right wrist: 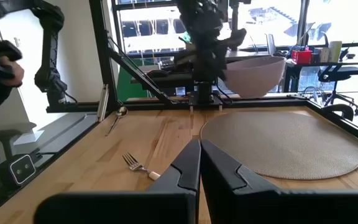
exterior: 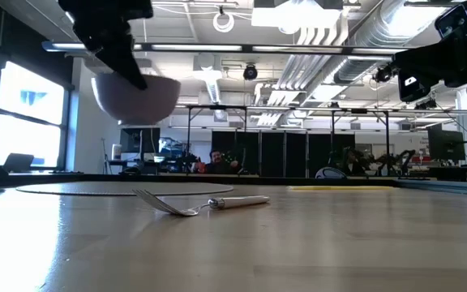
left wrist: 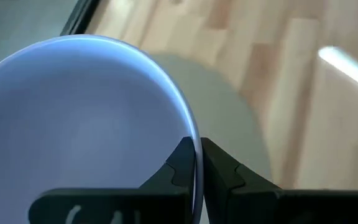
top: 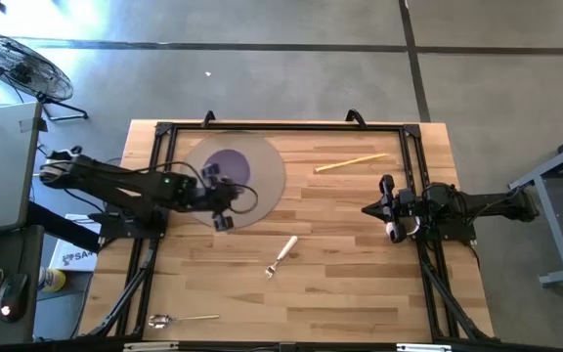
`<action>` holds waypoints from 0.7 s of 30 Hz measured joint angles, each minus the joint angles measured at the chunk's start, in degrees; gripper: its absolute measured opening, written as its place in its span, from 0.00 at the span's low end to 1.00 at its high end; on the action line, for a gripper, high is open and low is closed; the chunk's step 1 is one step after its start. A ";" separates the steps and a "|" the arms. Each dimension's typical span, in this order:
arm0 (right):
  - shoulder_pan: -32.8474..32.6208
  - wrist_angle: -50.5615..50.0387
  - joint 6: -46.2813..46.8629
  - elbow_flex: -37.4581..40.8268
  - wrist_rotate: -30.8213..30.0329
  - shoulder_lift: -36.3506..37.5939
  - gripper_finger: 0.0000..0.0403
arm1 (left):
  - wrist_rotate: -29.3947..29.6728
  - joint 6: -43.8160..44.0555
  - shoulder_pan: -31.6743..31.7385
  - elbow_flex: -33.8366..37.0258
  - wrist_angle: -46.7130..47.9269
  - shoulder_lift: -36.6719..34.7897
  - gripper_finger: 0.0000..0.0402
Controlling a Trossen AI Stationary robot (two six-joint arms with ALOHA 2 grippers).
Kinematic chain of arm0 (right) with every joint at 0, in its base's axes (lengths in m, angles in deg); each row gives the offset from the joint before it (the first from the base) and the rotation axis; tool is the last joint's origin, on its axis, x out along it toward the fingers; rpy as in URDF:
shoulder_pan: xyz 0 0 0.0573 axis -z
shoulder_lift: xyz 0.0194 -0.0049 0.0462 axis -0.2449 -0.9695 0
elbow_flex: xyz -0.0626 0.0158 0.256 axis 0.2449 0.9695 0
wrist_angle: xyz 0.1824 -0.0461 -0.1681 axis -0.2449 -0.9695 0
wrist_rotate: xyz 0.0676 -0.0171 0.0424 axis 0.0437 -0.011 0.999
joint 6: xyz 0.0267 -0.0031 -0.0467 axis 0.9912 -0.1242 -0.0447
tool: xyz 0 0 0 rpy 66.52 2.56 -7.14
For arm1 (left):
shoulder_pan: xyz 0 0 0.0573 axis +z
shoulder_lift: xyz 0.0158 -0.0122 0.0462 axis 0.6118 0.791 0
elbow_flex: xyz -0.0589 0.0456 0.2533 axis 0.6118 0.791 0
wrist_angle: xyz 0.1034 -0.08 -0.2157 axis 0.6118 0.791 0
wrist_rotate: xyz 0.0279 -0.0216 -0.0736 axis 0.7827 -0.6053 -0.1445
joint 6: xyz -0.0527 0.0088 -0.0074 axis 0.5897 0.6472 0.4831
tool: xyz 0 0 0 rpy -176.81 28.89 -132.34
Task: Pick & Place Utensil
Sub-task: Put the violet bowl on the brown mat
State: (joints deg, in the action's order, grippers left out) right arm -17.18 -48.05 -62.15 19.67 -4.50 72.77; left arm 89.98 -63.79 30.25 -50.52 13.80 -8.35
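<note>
My left gripper (top: 221, 186) is shut on a pale purple bowl (top: 230, 164), held in the air above a round grey placemat (top: 267, 181) at the table's far left. The bowl also shows in the low view (exterior: 140, 97) and in the right wrist view (right wrist: 260, 74). A fork (top: 281, 256) lies flat on the table's middle, toward the near edge, and shows in the low view (exterior: 201, 203). My right gripper (top: 366, 209) is shut and empty, above the table at its right side, pointing left. My left gripper pinches the bowl's rim (left wrist: 196, 163), one finger inside the bowl and one outside. The fingers come from above, pointing down. The bowl hangs below the gripper, open side up, clear of the placemat (exterior: 128, 189).
A spoon (top: 179, 319) lies near the front left edge. A pale wooden stick (top: 352, 163) lies at the far right. A black frame rail (top: 281, 127) runs around the table's far edge and sides. Bare wood lies between the fork and my right gripper.
</note>
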 joint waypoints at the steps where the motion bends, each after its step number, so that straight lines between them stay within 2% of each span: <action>1: 0.02 0.00 0.00 0.00 0.00 0.03 0.01 | -0.11 0.99 1.31 1.11 -0.40 -0.65 0.02; 5: 0.02 0.02 0.00 0.00 0.00 0.05 0.01 | -2.46 1.81 8.32 4.32 -2.92 -0.39 0.02; 8: 0.02 0.02 0.00 0.00 0.00 0.06 0.01 | -4.50 1.30 13.47 6.46 -8.92 1.24 0.02; 12: 0.02 0.02 0.00 0.00 0.00 0.06 0.01 | -11.03 -0.21 18.40 9.29 -17.33 3.18 0.02; 15: 0.00 0.02 0.00 0.00 0.00 0.06 0.01 | -12.99 -0.20 19.62 10.27 -19.38 4.87 0.02; 21: 0.02 0.02 0.00 0.00 0.00 0.08 0.01 | -12.23 0.25 19.46 11.46 -20.03 8.16 0.02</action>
State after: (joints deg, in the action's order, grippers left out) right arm -17.17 -48.03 -62.15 19.67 -4.50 72.85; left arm 77.75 -63.53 49.71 -39.06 -6.23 -0.19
